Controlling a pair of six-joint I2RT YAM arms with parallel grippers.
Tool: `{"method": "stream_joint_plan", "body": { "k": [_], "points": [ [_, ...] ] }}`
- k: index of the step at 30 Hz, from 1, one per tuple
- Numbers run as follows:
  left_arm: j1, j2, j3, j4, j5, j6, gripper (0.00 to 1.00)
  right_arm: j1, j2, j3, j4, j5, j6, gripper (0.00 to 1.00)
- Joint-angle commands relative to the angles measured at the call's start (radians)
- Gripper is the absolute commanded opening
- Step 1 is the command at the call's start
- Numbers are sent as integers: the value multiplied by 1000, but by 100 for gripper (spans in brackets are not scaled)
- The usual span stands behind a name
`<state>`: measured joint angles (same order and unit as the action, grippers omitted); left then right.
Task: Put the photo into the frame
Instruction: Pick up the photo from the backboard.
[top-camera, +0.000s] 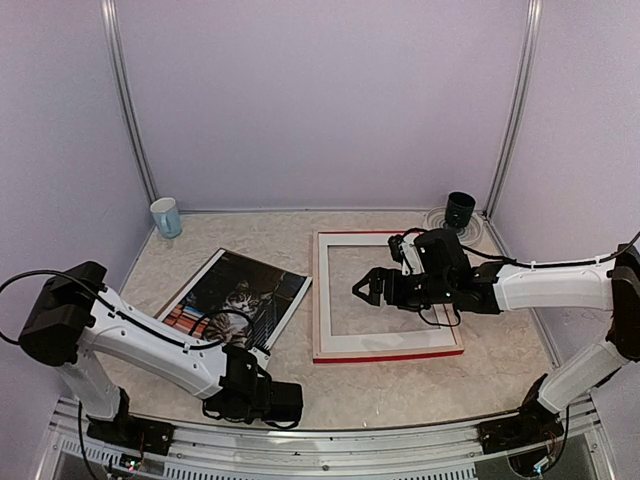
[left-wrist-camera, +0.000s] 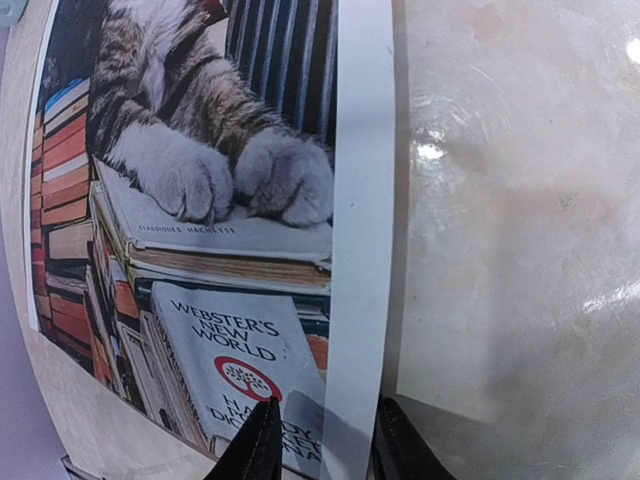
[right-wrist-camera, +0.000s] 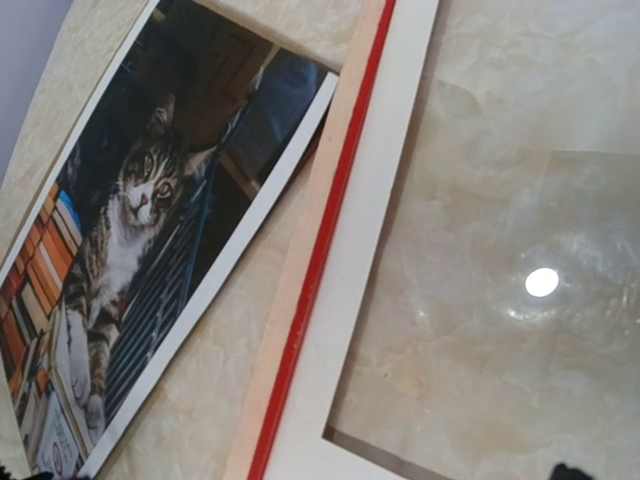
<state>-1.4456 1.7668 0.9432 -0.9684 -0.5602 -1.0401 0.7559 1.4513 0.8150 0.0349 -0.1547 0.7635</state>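
Note:
The photo (top-camera: 240, 300), a glossy cat-and-books print with a white border, lies tilted on the marble table left of centre. Its lower part fills the left wrist view (left-wrist-camera: 200, 200). My left gripper (top-camera: 262, 365) is at the photo's near corner. There the left gripper (left-wrist-camera: 325, 425) is closing, its two fingers either side of the white edge with a gap showing. The frame (top-camera: 388, 354), red-edged, lies flat right of the photo with a white mat (right-wrist-camera: 370, 280) inside it. My right gripper (top-camera: 365, 288) hovers open over the frame's opening, holding nothing.
A pale blue cup (top-camera: 166, 216) stands at the back left corner. A dark cup (top-camera: 460, 210) sits at the back right. Lilac walls close in the table on three sides. The photo's right corner meets the frame's left edge.

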Motion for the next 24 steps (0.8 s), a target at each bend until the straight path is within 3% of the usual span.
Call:
{"method": "stream_joint_plan", "body": {
  "k": [1, 14, 24],
  "points": [
    [-10, 24, -14, -16, 23, -3, 28, -9, -20, -23, 23, -8, 11, 99],
    [-10, 12, -5, -13, -8, -31, 9, -9, -32, -32, 28, -14, 16, 99],
    [-13, -4, 53, -72, -66, -67, 8, -9, -43, -31, 21, -6, 13, 99]
  ]
}}
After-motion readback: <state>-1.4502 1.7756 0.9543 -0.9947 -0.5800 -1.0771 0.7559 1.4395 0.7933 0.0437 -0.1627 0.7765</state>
